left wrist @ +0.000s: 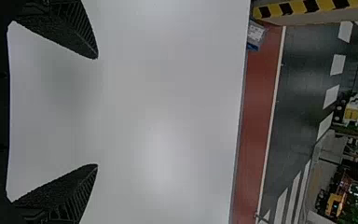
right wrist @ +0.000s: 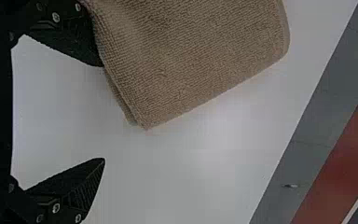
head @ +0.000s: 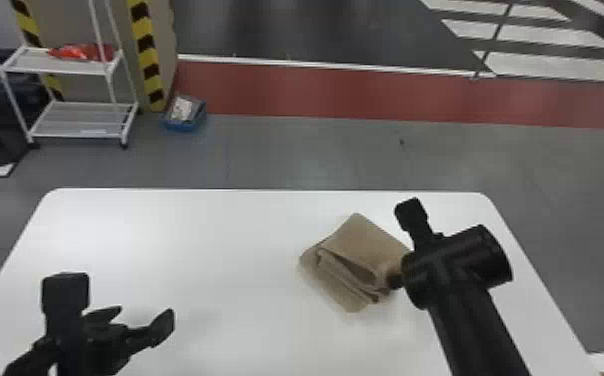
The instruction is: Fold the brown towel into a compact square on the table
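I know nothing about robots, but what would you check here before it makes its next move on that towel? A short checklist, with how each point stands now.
1. Brown towel resting on the table: ok, it lies toward the right side.
2. Towel a neat, compact square: not ok, the layers are offset and folds gape at its near side.
3. Right gripper open: ok, its fingers are spread beside the towel.
4. One right finger slipped under the cloth: cannot tell, they overlap in the right wrist view.
5. Left gripper open and away from the towel: ok.
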Action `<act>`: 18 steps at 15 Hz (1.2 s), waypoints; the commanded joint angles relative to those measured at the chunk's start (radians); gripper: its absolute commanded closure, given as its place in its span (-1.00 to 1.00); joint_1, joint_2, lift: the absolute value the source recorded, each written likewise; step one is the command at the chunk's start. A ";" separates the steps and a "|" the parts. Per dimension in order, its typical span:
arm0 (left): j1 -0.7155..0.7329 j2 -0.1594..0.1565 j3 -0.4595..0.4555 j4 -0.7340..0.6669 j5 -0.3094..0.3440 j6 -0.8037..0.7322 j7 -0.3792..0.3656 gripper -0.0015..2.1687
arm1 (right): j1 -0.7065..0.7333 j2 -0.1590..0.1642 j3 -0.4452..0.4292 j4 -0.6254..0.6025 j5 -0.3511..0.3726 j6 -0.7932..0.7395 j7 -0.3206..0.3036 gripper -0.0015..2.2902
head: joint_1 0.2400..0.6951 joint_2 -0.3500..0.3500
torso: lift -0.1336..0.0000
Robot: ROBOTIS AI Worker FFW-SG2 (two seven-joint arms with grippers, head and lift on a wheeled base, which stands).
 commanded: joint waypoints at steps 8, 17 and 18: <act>-0.040 -0.003 -0.016 0.001 -0.007 0.015 -0.007 -0.96 | 0.252 -0.013 -0.020 -0.391 0.080 0.061 0.230 -0.84 | 1.00 -0.43 | 1.00; -0.055 -0.002 -0.005 0.035 0.000 0.012 0.001 -0.96 | 0.180 -0.003 0.143 -0.511 0.115 0.220 0.377 -0.84 | 1.00 -0.20 | 1.00; -0.055 -0.002 -0.005 0.035 0.000 0.009 0.001 -0.96 | 0.151 0.001 0.163 -0.468 0.126 0.226 0.363 -0.84 | 1.00 -0.17 | 1.00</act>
